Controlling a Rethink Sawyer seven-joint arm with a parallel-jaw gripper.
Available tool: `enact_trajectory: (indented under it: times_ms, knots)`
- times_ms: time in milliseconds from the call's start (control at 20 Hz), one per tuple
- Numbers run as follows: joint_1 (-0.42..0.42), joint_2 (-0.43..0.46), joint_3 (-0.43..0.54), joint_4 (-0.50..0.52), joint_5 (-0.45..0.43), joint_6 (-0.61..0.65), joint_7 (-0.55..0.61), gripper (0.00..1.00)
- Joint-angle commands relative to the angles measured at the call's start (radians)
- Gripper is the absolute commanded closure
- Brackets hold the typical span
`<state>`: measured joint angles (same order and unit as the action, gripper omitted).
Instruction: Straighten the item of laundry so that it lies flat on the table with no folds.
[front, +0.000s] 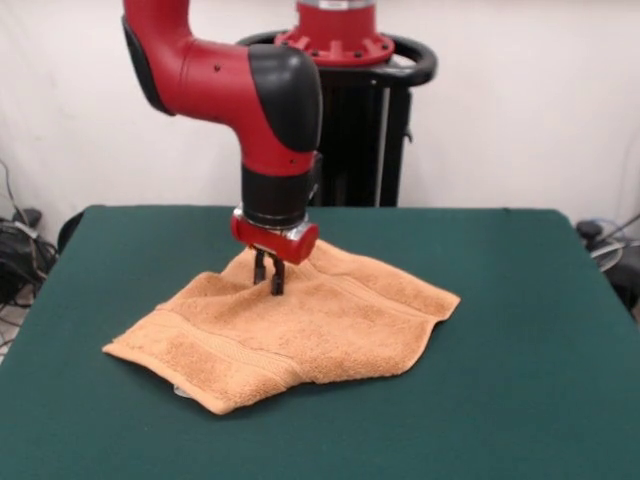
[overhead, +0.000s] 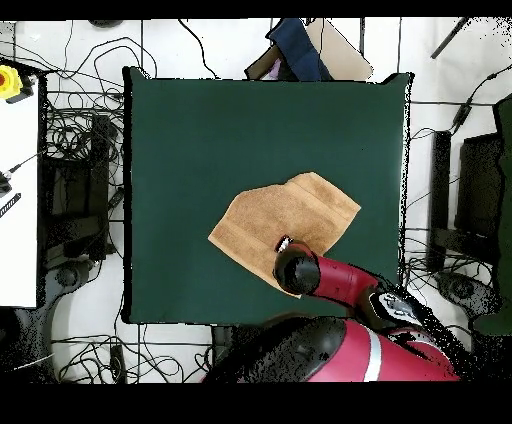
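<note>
The orange-tan towel (front: 300, 330) lies near the middle of the dark green table (front: 520, 300), rumpled, with a folded-over layer along its near left side and a band stripe showing. A whitish bit peeks out under its near edge. My gripper (front: 268, 283) points straight down at the towel's far part. Its fingers are close together, with their tips in the cloth, which rises slightly around them. In the overhead view the towel (overhead: 290, 215) is an uneven four-sided shape, and the arm's wrist covers the gripper (overhead: 284, 243) and the towel's edge nearest the robot's base.
The table (overhead: 200, 150) has wide bare felt on all sides of the towel but the far one. The robot's black pedestal (front: 365, 130) stands behind the far edge. Cables and equipment (overhead: 70, 150) lie on the floor around the table.
</note>
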<state>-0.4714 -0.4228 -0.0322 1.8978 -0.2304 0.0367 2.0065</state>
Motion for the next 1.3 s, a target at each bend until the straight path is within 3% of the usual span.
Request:
enact_trajectory:
  times_ms: [50, 200, 450, 750, 900, 1300]
  knots:
    - [-0.058, 0.198, 0.089, -0.118, -0.041, -0.037, 0.048, 1.00]
    - [-0.068, 0.142, 0.075, -0.091, -0.068, 0.045, 0.012, 1.00]
    - [-0.153, 0.070, 0.062, -0.079, -0.167, 0.177, -0.111, 1.00]
    - [-0.285, 0.144, 0.073, -0.174, -0.321, 0.232, -0.229, 1.00]
    - [-0.318, 0.145, 0.063, -0.190, -0.375, 0.292, -0.235, 1.00]
    - [-0.362, 0.047, 0.045, -0.160, -0.490, 0.386, -0.244, 1.00]
